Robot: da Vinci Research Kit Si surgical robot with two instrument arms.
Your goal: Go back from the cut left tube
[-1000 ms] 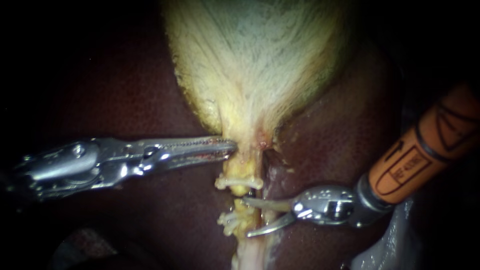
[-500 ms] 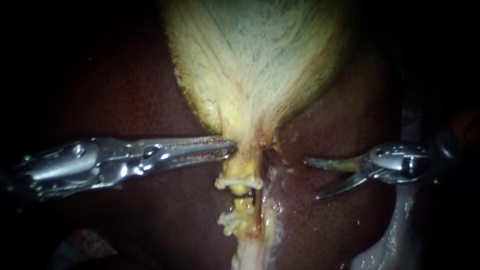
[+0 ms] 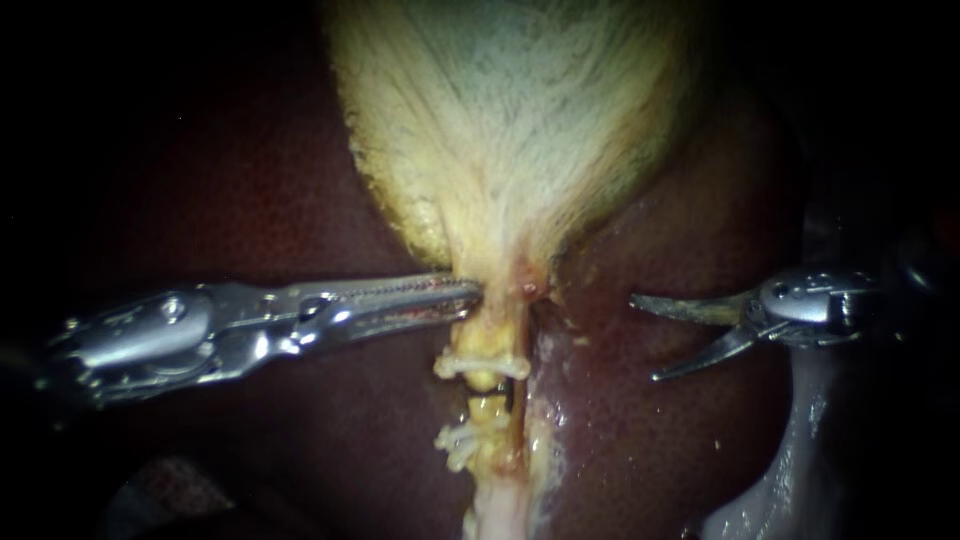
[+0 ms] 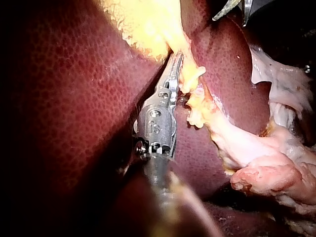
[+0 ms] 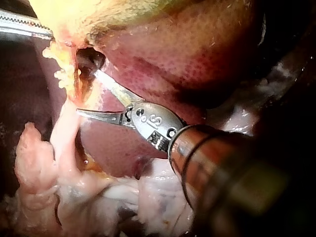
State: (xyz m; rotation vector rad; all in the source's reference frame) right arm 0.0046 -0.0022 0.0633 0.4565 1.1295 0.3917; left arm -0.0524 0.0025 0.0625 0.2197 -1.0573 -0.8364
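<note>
- The right instrument [image 3: 645, 337] comes in from the right. Its end effector, a pair of thin curved blades, is spread wide and holds nothing.
- The blade tips point left toward the left tube [image 3: 487, 408] but stand apart from it, over bare liver [image 3: 300, 200].
- The left tube runs from the narrow neck of the gallbladder [image 3: 520, 130] toward the near edge of the scene, in the middle of the endoscope view.
- A white clip [image 3: 480, 365] crosses the tube's far part, and more white clips [image 3: 458, 440] sit on its near part. Between them the tube shows a dark break, with a short yellow stub just on the near side of it.
- The left instrument [image 3: 470, 295] comes in from the left and lies almost level. Its end effector is pressed nearly together and pinches the left edge of the gallbladder's neck, just beyond the far clip.
- The pale, yellow-edged gallbladder fills the far middle of the scene, with dark red liver on both sides.
- In the right wrist view, loose pale tissue lies on the near side of the tube.
</note>
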